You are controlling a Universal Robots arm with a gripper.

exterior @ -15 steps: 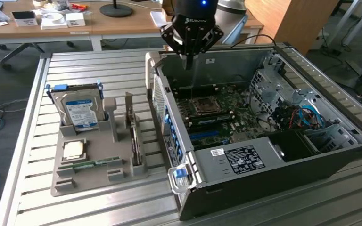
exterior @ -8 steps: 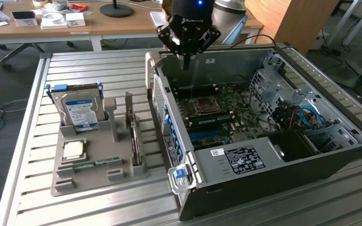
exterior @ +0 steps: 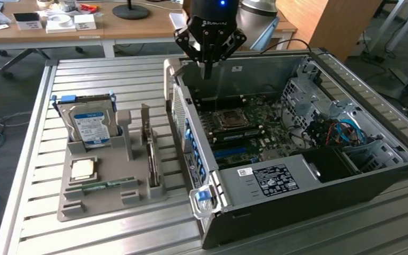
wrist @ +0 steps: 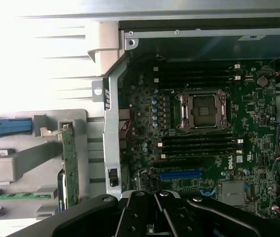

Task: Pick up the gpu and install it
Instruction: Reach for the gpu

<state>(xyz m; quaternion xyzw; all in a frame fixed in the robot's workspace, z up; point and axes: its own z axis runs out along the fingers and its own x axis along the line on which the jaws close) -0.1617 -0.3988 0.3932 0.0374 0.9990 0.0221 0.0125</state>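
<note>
1. the gripper hangs over the far end of the open computer case, its fingers pressed together with nothing between them.
2. the gpu stands on edge in a groove of the grey holder tray, which lies on the slatted table just beside the case, at the exterior view's left. the gripper is well apart from it.
3. judged from this, the step in hand is the reach for the card. no part of the pick is done, and the blue slot on the motherboard lies bare.
4. to do it well, the pincer would have to be spread before it comes down, then line up with the card's thin upper edge so that one finger passes on each side.
5. a hold near the middle of the card's length probably keeps it from swinging. a straight pull up along the groove should avoid jamming.
6. the hard drive and the memory stick share the tray, so the approach should stay clear of both.
</note>
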